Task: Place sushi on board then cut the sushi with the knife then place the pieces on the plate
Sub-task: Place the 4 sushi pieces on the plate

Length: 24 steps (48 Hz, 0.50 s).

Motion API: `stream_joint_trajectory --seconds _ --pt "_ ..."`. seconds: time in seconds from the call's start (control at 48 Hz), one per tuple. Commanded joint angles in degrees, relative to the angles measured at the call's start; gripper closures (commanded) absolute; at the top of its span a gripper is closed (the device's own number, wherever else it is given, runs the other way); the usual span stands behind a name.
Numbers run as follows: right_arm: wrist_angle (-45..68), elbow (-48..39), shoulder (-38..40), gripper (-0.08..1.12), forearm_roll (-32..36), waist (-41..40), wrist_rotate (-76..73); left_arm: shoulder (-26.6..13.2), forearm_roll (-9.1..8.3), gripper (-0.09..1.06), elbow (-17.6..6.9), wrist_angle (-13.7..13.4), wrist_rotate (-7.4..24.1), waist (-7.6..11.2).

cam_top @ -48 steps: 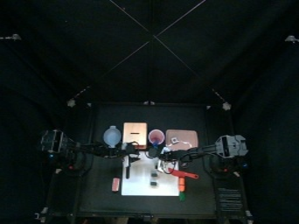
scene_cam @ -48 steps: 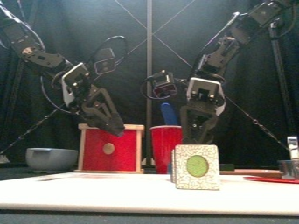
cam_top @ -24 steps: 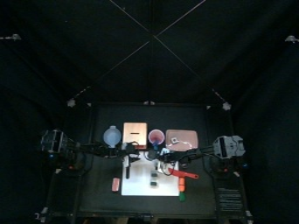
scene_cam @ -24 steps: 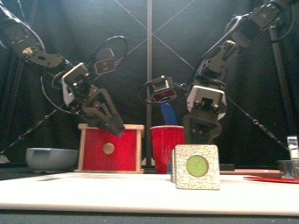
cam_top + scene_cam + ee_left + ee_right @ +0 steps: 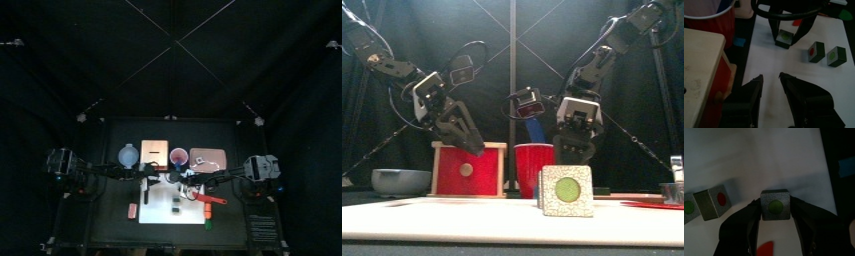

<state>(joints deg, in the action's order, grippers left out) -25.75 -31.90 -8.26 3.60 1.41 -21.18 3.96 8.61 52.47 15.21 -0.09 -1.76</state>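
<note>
A dark green sushi piece with a green centre stands on the white board. My right gripper is down at the board, closed on it, holding the piece between its jaws. Two more pieces stand beside it, one with a red centre. The red knife lies on the board by the right arm. The blue knife stands in the red cup. My left gripper is open and holds nothing, over the board's left part. The pink tray lies behind the board.
The wooden box with a red drawer front stands left of the red cup. The blue-grey bowl sits at the far left. A small red thing lies on the table left of the board.
My right gripper has moved down a little and closed on the sushi piece; the piece stays standing on the board. The left arm has not moved.
</note>
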Motion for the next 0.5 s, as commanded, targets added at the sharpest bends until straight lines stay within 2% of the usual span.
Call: stream_joint_trajectory --seconds 0.021,0.229,0.5 --pt "-1.1 -0.5 6.4 0.35 -0.4 -0.1 0.0 0.4 0.44 0.23 -0.6 0.3 0.0 -0.09" --pt "-2.4 -5.4 16.3 0.35 -1.2 -1.4 -0.2 0.4 0.62 0.23 -0.6 0.3 0.0 -0.09" --pt "-6.9 -15.0 26.2 0.35 0.9 -12.6 0.2 0.5 0.62 0.23 -0.6 0.3 0.0 -0.26"
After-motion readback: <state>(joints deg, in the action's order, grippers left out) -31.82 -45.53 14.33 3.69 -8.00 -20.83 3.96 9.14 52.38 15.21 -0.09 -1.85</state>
